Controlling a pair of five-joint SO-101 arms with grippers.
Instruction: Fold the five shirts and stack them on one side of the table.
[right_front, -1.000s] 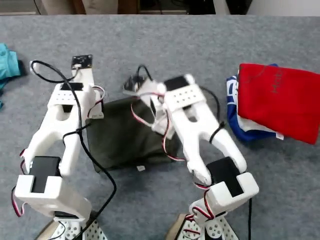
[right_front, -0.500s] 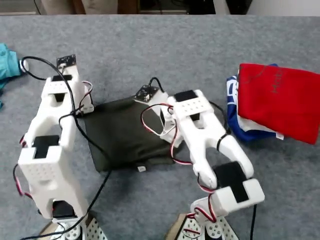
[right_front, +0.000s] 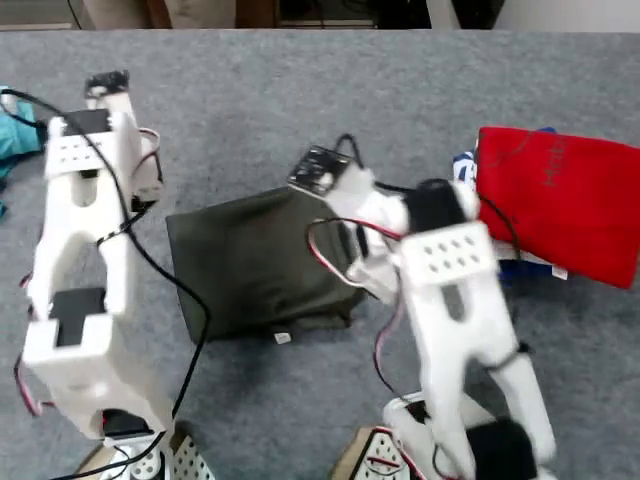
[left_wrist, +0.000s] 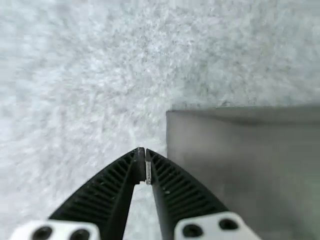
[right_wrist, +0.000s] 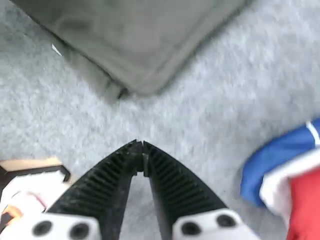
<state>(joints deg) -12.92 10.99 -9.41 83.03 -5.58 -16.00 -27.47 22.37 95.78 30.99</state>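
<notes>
A dark olive shirt (right_front: 250, 265) lies folded into a rectangle at the middle of the grey table. My left gripper (left_wrist: 145, 152) is shut and empty, its tips over bare table just off one corner of the olive shirt (left_wrist: 250, 165). My right gripper (right_wrist: 140, 146) is also shut and empty, hanging over the felt between a corner of the olive shirt (right_wrist: 135, 35) and the blue shirt (right_wrist: 272, 165). At the right side sits a stack with a folded red shirt (right_front: 555, 200) on top and white and blue shirts (right_front: 465, 190) below it.
A teal shirt (right_front: 12, 130) lies crumpled at the table's left edge. The left arm (right_front: 85, 190) stands left of the olive shirt and the right arm (right_front: 450, 280) between that shirt and the stack. A small white label (right_front: 281, 337) pokes out at the olive shirt's near edge.
Both arms have pulled off the olive shirt: the left arm swung out to the far left, the right arm moved right toward the stack. The shirt stays folded.
</notes>
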